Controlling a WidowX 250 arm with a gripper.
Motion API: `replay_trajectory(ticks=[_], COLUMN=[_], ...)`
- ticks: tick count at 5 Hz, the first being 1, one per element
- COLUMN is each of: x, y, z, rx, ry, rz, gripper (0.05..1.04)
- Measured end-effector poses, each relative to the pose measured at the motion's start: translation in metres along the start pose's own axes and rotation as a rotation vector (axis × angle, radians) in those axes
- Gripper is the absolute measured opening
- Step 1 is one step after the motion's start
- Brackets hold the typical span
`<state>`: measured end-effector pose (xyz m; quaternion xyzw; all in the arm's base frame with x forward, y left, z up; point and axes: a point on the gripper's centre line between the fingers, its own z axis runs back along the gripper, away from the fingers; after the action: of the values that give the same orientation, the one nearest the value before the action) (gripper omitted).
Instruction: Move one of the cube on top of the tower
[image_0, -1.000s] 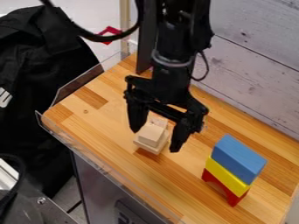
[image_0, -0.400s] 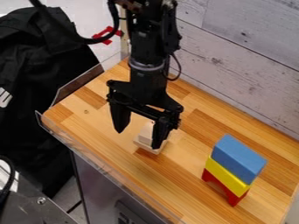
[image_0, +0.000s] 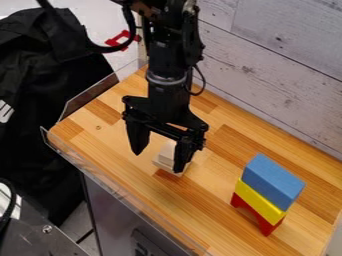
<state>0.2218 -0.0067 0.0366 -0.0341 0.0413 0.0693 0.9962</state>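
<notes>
The claw (image_0: 159, 161) is spread near the pale blocks (image_0: 166, 152); none is stacked on the 3-block tower (image_0: 259, 201), so grasping, lifting and placing seem left.

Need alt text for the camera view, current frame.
Open black end effector hangs low, partly hiding pale blocks; at image right on the wooden tabletop stands a tower: blue block, yellow block, red arch lowest.

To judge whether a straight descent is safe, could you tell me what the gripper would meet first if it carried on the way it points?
Probably the small pale blocks, under its open gripper; depth is unclear, so one finger might pass them and meet the wooden tabletop.
</notes>
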Motion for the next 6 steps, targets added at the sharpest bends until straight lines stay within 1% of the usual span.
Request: replay_trajectory(ticks=[1,2,3,4,6], x=[0.010,0.017,0.020,0.020,0.024], y=[-0.002,-0.003,-0.003,0.002,0.006], z=[-0.002,-0.005,-0.008,-0.013,-0.016], rx=[-0.007,-0.007,-0.006,-0.008,-0.010], ry=[-0.001,0.008,0.019,0.042,0.048], rz=[-0.005,-0.011,-0.013,0.004,0.019], gripper=[1.000,1.000,1.000,1.000,1.000])
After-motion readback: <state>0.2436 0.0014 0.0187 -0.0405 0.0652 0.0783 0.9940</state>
